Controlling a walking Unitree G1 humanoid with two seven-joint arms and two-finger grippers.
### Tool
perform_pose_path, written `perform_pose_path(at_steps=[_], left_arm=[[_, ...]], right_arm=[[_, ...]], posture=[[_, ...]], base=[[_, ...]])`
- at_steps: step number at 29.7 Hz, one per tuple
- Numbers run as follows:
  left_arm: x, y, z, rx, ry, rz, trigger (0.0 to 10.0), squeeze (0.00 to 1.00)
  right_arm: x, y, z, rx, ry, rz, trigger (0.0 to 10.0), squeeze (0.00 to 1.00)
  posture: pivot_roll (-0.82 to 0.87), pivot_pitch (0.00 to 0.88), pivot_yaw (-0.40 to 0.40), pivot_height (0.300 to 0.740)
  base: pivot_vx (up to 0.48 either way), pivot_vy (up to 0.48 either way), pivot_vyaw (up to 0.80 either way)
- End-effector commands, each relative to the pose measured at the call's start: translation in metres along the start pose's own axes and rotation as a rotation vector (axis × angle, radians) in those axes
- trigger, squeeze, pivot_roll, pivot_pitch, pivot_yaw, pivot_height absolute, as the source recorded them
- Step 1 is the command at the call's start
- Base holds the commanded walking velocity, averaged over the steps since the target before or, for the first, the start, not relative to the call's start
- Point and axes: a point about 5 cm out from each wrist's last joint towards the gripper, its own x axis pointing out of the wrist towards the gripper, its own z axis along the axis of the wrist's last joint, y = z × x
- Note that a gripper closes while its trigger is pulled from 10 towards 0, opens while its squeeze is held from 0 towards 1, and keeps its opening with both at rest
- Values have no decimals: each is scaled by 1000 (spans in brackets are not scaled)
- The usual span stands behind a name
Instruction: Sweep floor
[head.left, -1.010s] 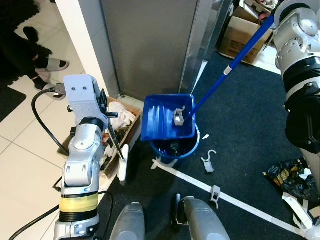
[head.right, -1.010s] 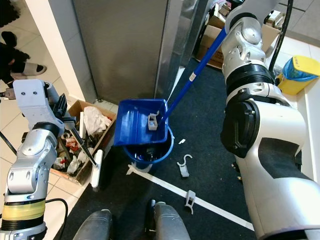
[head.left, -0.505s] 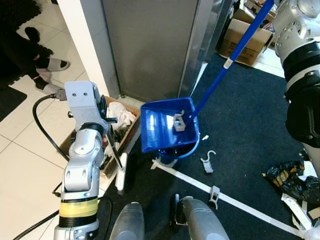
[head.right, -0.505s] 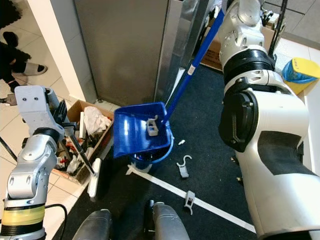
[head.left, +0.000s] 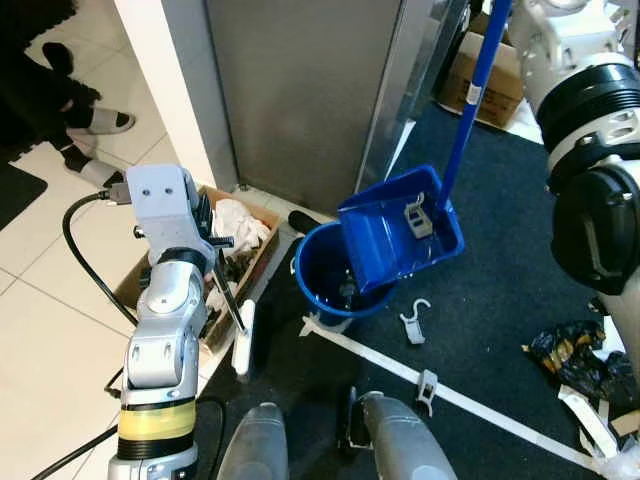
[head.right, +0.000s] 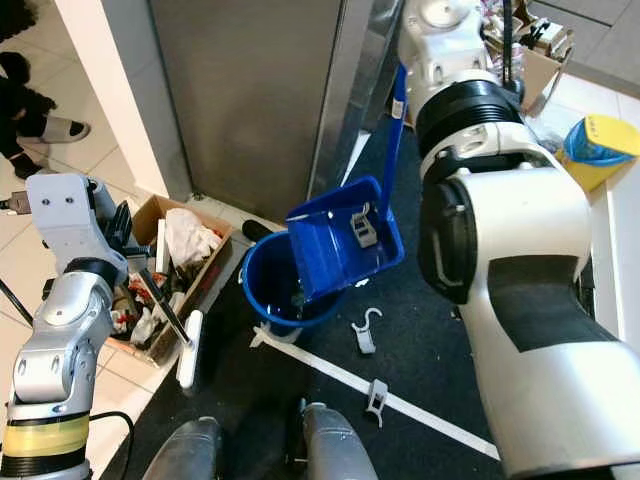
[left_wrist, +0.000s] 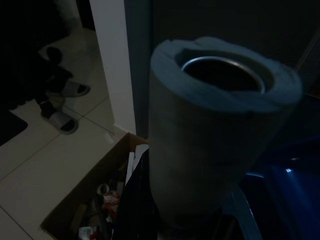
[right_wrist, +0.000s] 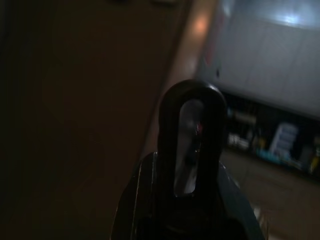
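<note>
A blue dustpan hangs steeply tilted over the right rim of a blue bucket, with a grey clip lying in it. Its long blue handle rises almost upright toward my right arm. In the right wrist view my right gripper is shut on the handle, whose black loop end sticks out. My left gripper is shut on a thin broom stick. Its white head rests on the floor left of the bucket. The stick's grey foam top looms in the left wrist view.
A cardboard box of rubbish stands beside my left arm. A white hook, a grey clip and a white tape line lie on the dark carpet. A black bag lies at right. A person's feet are at far left.
The dustpan has swung from over the bucket's left side to its right rim and tilted steeper, its handle now near upright. The bucket's mouth is partly uncovered. My left arm has hardly moved.
</note>
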Motion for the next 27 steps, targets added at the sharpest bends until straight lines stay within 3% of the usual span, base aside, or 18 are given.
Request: perform_pose_path(at_steps=[1,8,17,22,25,26,27], left_arm=[[-3,-5,7,-8,-39,-4,10000,0],[-3,-5,6,-12,-37,-4,10000,0],[-2,-7,7,-10,-37,-13,10000,0],[-1,-8,7,-10,-36,-18,10000,0],[-1,-9,7,-11,-37,-19,10000,0],[-1,-9,7,-12,-37,-18,10000,0],[-1,-9,7,-12,-37,-18,10000,0]], right_arm=[[5,4,26,-88,-135,23,10000,0],[0,21,35,-169,-247,75,10000,0],[-5,31,37,-159,-305,115,10000,0],[-6,29,29,-173,-278,103,10000,0],[-4,20,24,-146,-236,71,10000,0],[-2,6,18,-88,-175,17,10000,0],[-2,6,18,-88,-175,17,10000,0]], posture=[[207,40,-143,740],[202,42,-142,740],[193,46,-133,740],[190,47,-130,740],[191,47,-131,740],[192,48,-133,740],[192,48,-133,740]], base=[[0,0,0],[0,0,0],[0,0,0],[0,0,0],[0,0,0],[0,0,0],[0,0,0]])
